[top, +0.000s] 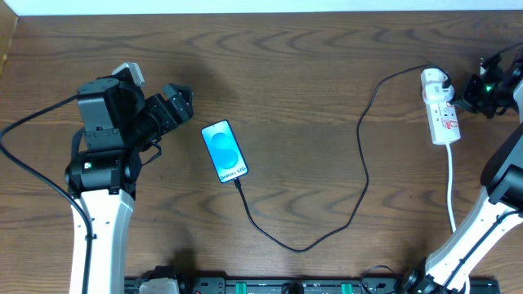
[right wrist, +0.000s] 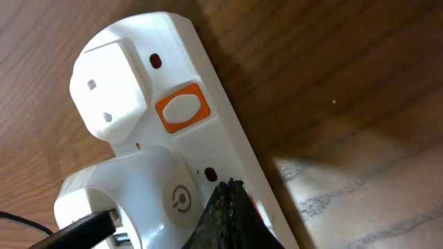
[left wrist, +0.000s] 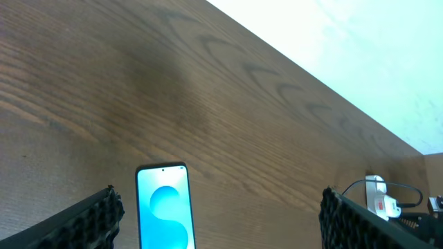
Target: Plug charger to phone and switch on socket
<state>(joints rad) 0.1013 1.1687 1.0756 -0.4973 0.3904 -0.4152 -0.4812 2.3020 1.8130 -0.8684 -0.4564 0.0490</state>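
The phone [top: 224,150] lies face up in the middle left of the table, its screen lit blue, and the black charger cable [top: 359,163] runs from its near end in a loop to the white plug [top: 434,82] in the socket strip [top: 445,118] at the far right. My left gripper [top: 181,102] is open, just left of the phone; the left wrist view shows the phone [left wrist: 163,207] between its spread fingers [left wrist: 221,221]. My right gripper [right wrist: 232,200] is shut, its tip on the strip [right wrist: 208,131] next to the plug [right wrist: 152,194], by a switch.
An orange-rimmed rocker switch [right wrist: 183,108] and a white plug cover [right wrist: 111,90] sit on the strip's far part. The strip's own white cord [top: 451,188] runs toward the front edge. The table's far edge [left wrist: 325,90] meets a white wall.
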